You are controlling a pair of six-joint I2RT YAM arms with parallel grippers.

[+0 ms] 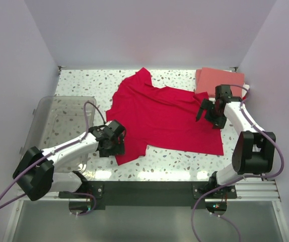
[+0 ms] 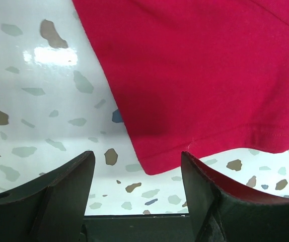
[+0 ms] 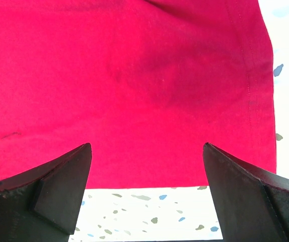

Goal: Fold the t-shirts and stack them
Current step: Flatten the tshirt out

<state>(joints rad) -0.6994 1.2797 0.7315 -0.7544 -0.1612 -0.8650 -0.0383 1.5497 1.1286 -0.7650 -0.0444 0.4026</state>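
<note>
One crimson t-shirt (image 1: pixel 159 116) looks soft, floppy; I'd pinch hem corners. Left end effector (image 1: pixel 115 147) and right end effector (image 1: pixel 208 116) gape, empty.

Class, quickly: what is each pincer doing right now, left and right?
Left pincer: open, holding nothing, at a corner of the crimson t-shirt.
Right pincer: open, holding nothing, over the same shirt.

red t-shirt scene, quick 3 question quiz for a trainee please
1. True or false: the red t-shirt is already folded into a rectangle.
2. What lies folded at the far right corner of the table? A) pink shirt B) clear bin C) red t-shirt
3. Fill in: the left end effector and right end effector both stand ___.
Key: 1 false; 2 A; 3 open
</note>
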